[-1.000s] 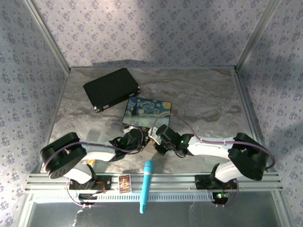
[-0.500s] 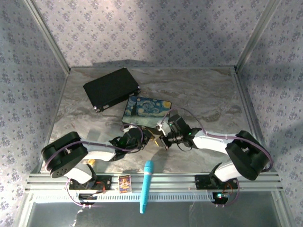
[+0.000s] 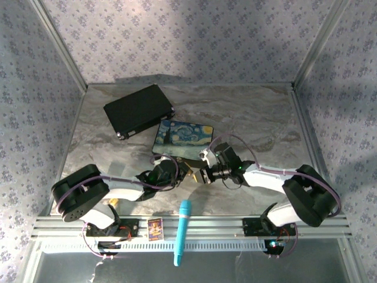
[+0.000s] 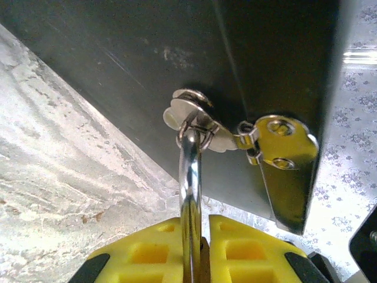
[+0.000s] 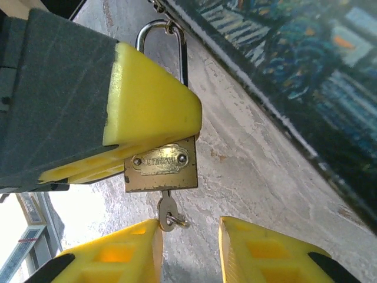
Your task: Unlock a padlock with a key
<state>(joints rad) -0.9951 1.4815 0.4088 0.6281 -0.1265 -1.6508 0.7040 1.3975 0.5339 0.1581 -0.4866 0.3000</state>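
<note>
My right fingers have just parted, leaving the key seated in the padlock. My left fingers clamp the padlock. Its shackle looks unreleased.

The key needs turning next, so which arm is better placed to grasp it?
Right: the right fingers stand open either side of the key in the padlock, which the left fingers clamp.

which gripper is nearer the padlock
Left. The left gripper is clamped on the padlock; the right gripper stands open just off its keyhole end, beside the inserted key.
</note>
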